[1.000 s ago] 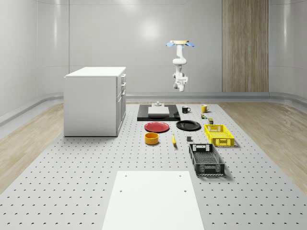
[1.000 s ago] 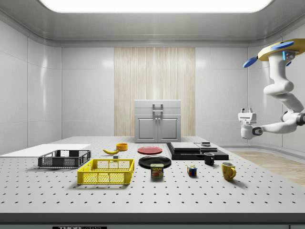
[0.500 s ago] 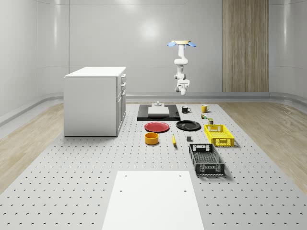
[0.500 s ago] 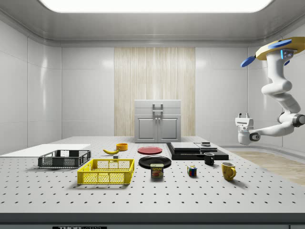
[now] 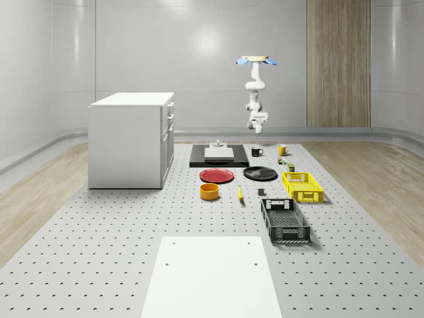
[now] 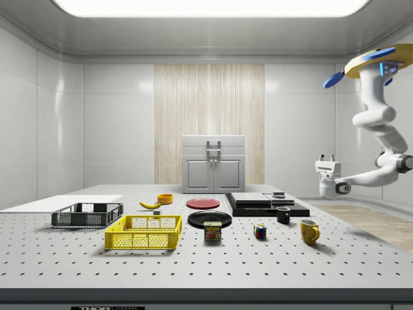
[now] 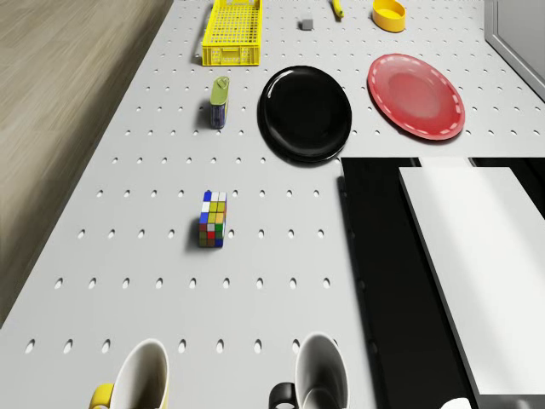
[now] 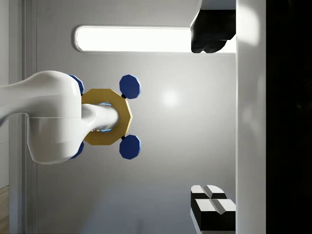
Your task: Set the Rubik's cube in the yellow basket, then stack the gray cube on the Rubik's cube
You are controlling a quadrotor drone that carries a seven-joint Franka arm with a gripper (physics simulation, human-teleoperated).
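Drifting toward the side view's left since the earlier frames, the drone (image 6: pixel 377 62) hovers beyond the table's (image 6: pixel 213 271) far end. Its claw (image 6: pixel 324 157) points upward, fingers apart, empty. First step pending: the multicoloured Rubik's cube (image 7: pixel 212 219) sits near the mugs, well apart from the yellow mesh basket (image 6: pixel 144 232); next, descend over it.

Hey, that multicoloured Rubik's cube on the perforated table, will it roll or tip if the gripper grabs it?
The multicoloured Rubik's cube probably won't roll: it rests flat on a face. Its squat, equal-sided shape suggests it resists tipping. The glossy stickered faces may be somewhat slippery, though rigid and parallel for the fingers.
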